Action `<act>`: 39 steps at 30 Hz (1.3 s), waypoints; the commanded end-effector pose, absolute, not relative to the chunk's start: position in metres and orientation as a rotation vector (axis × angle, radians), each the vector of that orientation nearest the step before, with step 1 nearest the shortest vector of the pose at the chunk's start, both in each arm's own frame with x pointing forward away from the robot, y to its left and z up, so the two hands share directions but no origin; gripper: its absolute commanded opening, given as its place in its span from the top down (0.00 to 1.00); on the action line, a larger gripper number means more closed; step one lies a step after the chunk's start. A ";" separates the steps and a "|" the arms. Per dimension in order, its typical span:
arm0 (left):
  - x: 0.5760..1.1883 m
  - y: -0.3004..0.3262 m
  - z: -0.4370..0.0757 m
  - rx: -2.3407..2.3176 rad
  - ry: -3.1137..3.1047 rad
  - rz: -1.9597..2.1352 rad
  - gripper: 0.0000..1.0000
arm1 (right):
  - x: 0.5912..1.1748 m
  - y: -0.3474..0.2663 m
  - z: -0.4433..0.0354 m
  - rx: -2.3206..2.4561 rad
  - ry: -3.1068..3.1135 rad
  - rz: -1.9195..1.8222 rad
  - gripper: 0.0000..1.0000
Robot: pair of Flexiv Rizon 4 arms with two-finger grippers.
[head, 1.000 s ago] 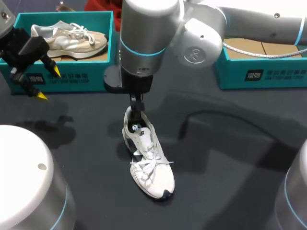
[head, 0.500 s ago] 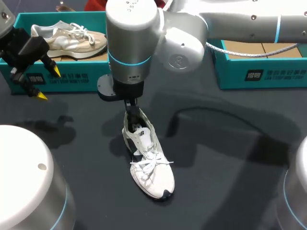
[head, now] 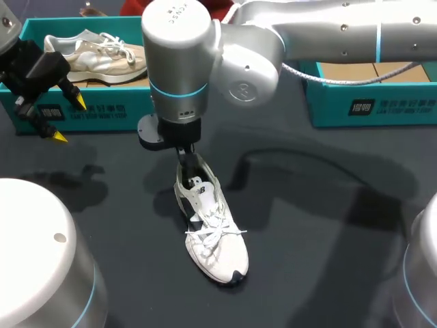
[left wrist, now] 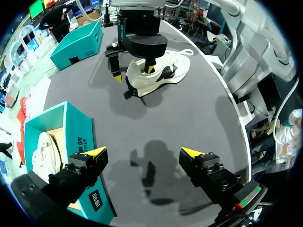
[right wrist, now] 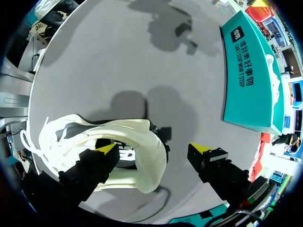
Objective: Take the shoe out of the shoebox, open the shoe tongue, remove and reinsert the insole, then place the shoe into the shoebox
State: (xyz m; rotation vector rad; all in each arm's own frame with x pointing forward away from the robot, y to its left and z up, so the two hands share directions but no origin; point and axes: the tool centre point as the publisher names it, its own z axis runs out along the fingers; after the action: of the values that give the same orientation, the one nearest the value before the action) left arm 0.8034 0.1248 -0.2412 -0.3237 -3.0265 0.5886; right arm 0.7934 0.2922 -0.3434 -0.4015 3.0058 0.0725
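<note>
At table centre, white shoe (head: 208, 225) stands on its sole, toe toward the robot. It has dark side panels, white laces and a small tongue label reading NB. Right gripper (right wrist: 152, 148) is over the heel with its fingers apart, one tip inside the opening and the other outside behind the heel collar. Left gripper (left wrist: 143, 152) hovers spread before the left shoebox (head: 102, 102), which holds a beige shoe (head: 102, 55). Both teal boxes carry white print on the front wall. Right shoebox (head: 369, 102) shows brown cardboard inside. Dark table (head: 328, 225) lies open around the white shoe.

Right shoebox (head: 372, 96) partly behind right arm (head: 328, 31)
</note>
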 end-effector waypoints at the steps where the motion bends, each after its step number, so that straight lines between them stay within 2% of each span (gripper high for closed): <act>1: 0.804 0.125 -0.241 -0.324 -3.026 0.585 0.00 | 0.799 0.294 -0.358 -0.406 3.028 0.092 0.06; 7: 0.804 0.125 -0.241 -0.324 -3.026 0.585 0.00 | 0.799 0.294 -0.369 -0.404 3.053 0.121 0.11; 10: 0.804 0.125 -0.241 -0.324 -3.026 0.585 0.00 | 0.799 0.294 -0.373 -0.400 3.064 0.127 0.17; 22: 0.804 0.125 -0.241 -0.324 -3.026 0.585 0.00 | 0.801 0.287 -0.388 -0.403 3.114 0.132 0.27; 23: 0.804 0.125 -0.241 -0.324 -3.026 0.585 0.00 | 0.801 0.287 -0.389 -0.404 3.117 0.131 0.33; 24: 0.804 0.125 -0.241 -0.324 -3.026 0.585 0.00 | 0.801 0.287 -0.389 -0.405 3.120 0.132 0.53; 27: 0.804 0.125 -0.241 -0.324 -3.026 0.585 0.00 | 0.800 0.287 -0.391 -0.410 3.124 0.136 0.75; 29: 0.804 0.125 -0.241 -0.324 -3.026 0.585 0.00 | 0.798 0.288 -0.391 -0.412 3.125 0.136 1.00; 39: 0.804 0.125 -0.241 -0.324 -3.026 0.585 0.00 | 0.785 0.285 -0.365 -0.369 3.096 0.109 1.00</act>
State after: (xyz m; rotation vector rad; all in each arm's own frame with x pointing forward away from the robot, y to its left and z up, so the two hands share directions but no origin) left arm 0.8034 0.1248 -0.2412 -0.3237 -3.0265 0.5886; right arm 0.7916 0.2916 -0.3816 -0.3785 3.1132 0.1183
